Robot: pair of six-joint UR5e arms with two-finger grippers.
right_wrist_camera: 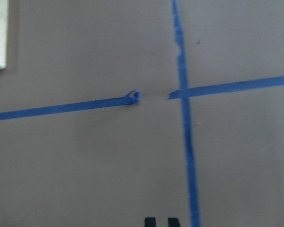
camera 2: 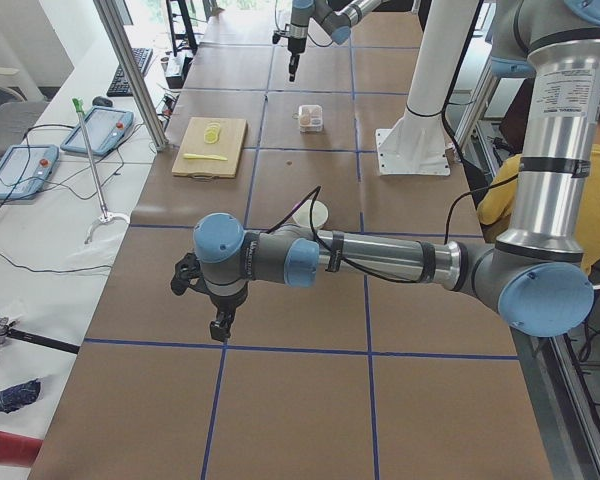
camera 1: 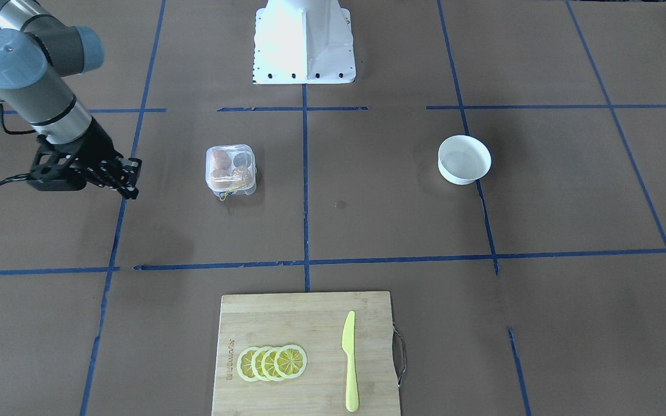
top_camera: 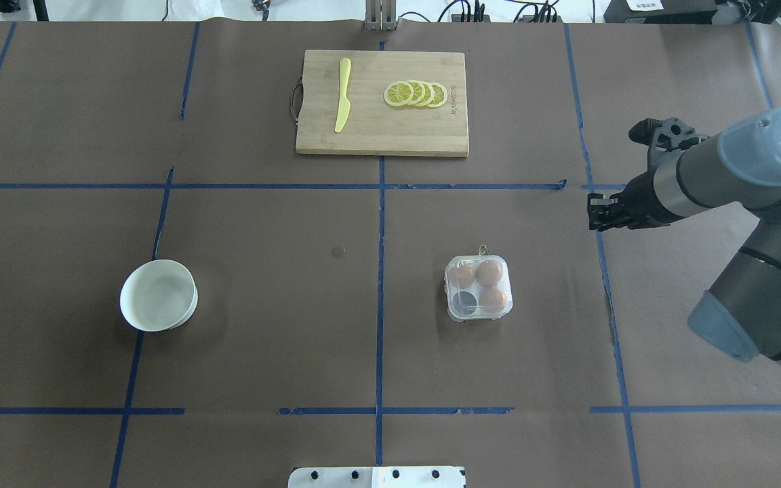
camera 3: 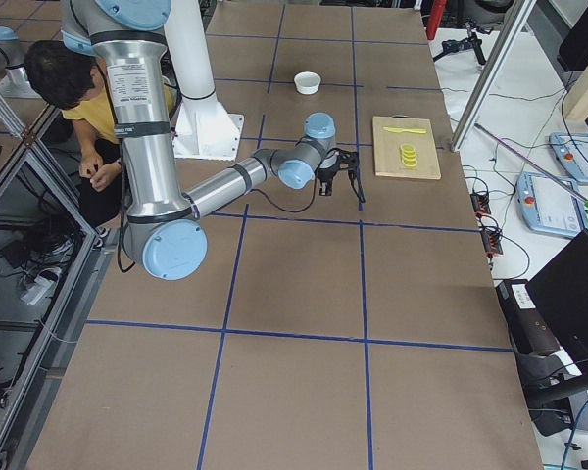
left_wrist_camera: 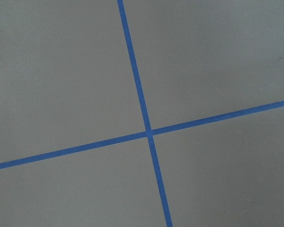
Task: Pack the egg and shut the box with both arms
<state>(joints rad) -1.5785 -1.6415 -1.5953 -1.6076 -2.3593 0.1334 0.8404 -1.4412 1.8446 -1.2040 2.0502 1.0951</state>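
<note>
1. The clear four-cup egg carton sits on the table, on the robot's right half, just beside the centre tape line. Three tan eggs fill three cups, and the fourth cup looks empty. The lid appears to lie down over them, but I cannot tell whether it is latched.
2. The right gripper hangs over the table beyond and to the right of the carton, well apart from it and carrying nothing. Its fingertips show close together in the wrist view.
3. The left gripper shows only in the side view, low over the table near its left end, so I cannot tell how its jaws stand.
4. No loose egg is visible and the white bowl holds nothing, so packing looks finished. What is left, by my judgement, is confirming the closure.
5. To do that well, one arm steadies a carton wall while the other presses straight down on the lid edge by the yellow band. The press should be gentle — thin plastic flexes, and the eggs sit right under it.
</note>
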